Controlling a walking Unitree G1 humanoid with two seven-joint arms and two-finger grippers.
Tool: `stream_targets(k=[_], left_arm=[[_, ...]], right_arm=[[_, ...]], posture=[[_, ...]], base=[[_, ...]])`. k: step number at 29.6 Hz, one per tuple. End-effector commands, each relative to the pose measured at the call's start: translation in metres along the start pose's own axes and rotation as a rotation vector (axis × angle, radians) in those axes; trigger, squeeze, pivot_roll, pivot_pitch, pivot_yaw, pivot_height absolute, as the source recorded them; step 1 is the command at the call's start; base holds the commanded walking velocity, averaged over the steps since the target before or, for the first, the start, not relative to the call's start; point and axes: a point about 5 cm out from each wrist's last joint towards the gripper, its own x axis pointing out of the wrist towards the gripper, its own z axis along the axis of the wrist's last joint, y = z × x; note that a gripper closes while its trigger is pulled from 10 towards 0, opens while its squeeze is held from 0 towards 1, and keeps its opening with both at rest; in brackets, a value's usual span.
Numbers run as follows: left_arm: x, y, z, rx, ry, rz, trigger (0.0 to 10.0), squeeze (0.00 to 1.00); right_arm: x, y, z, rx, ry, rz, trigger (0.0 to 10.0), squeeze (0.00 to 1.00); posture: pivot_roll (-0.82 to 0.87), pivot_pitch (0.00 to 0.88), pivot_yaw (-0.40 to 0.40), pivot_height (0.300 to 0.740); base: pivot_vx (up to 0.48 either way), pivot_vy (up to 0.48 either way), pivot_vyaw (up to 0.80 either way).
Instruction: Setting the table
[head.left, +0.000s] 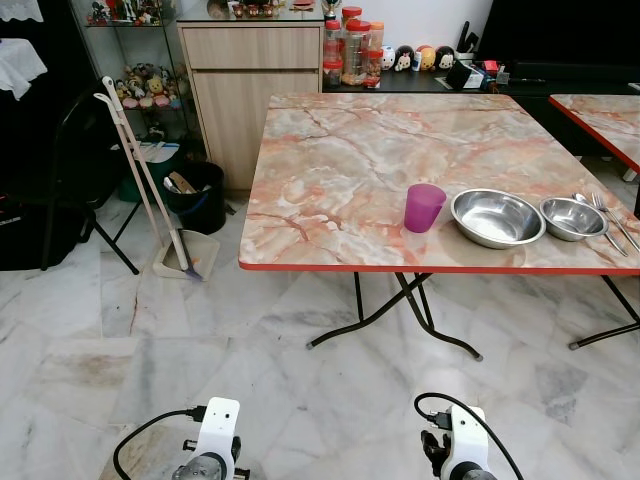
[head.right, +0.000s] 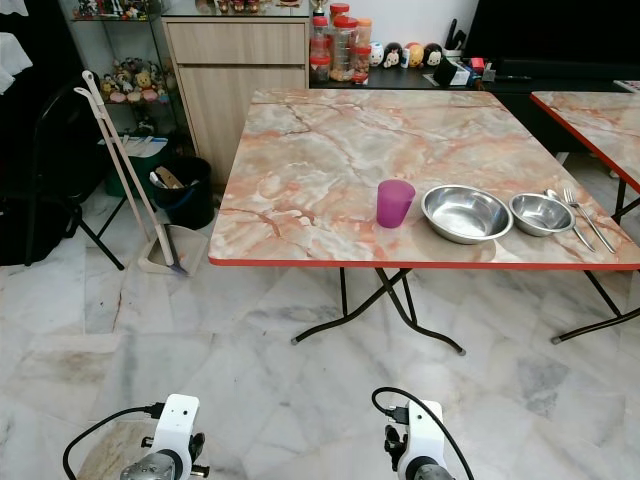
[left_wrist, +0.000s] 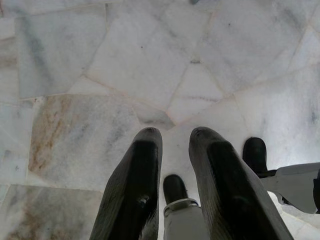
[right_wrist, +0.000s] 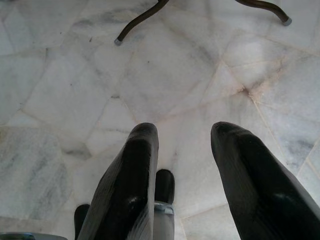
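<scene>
marble floor (right_wrist: 165, 85) under open, empty end effectors

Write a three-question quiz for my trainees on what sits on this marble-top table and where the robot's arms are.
1. True or false: the purple cup stands to the robot's left of the big steel bowl.
2. Which lies nearest the table's right end? A) small bowl B) fork and spoon C) cup
3. Fill in: the left gripper and right gripper both hang over the ____.

Key: 1 true; 2 B; 3 floor.
</scene>
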Motion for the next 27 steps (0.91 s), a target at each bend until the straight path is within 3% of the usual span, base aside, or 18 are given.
stream_targets(k=[1,27], left_arm=[[-0.0004,-0.0008,-0.0037,0.013,0.023,-0.003,10.0,0.00],[-0.0005,-0.0003,-0.0038,0.012,0.023,-0.004,10.0,0.00]], right_arm=[[0.0003,-0.0005,0.0022,0.001,-0.010,-0.002,10.0,0.00],[0.0002,0.0004,0.0009,0.000,-0.004,0.000,10.0,0.00]], posture=[[0.02,0.000,-0.042,0.740],[0.02,0.000,-0.041,0.740]], base=[[0.000,-0.262,0.00],[0.000,-0.271,0.00]])
